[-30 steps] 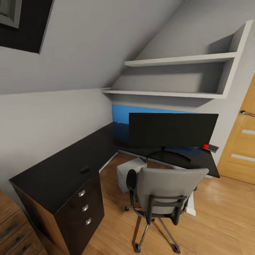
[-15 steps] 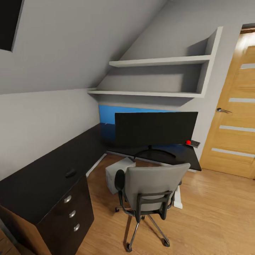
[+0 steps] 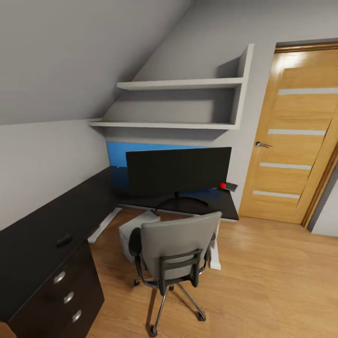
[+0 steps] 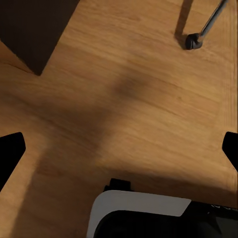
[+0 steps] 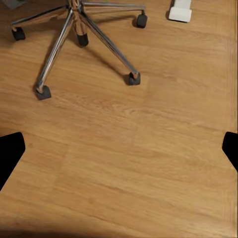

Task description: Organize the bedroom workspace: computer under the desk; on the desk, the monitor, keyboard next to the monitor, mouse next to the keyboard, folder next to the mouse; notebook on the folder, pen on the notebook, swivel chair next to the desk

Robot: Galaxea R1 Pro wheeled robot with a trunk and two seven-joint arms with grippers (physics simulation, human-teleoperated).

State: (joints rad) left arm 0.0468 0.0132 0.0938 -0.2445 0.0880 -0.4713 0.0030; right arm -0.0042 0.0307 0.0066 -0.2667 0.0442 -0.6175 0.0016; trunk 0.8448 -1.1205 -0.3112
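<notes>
**View swung right; door came into frame**

Over the last second the camera had turned right: everything slid left together, so nothing itself moved. The monitor (image 3: 178, 171) stood on the desk (image 3: 37, 234), the mouse (image 3: 64, 240) lay above the drawers (image 3: 65, 296), and the computer (image 3: 134, 234) sat on the floor under the desk behind the chair (image 3: 176, 249). The keyboard (image 3: 230, 186) lay at the desk's far end. The door (image 3: 293, 136) showed mostly. The folder was hidden by the chair back. Both the left gripper (image 4: 119, 148) and right gripper (image 5: 119, 151) hung spread wide, empty, over the floor (image 5: 148, 163). The robot was probably repositioning, not handling yet.
</notes>
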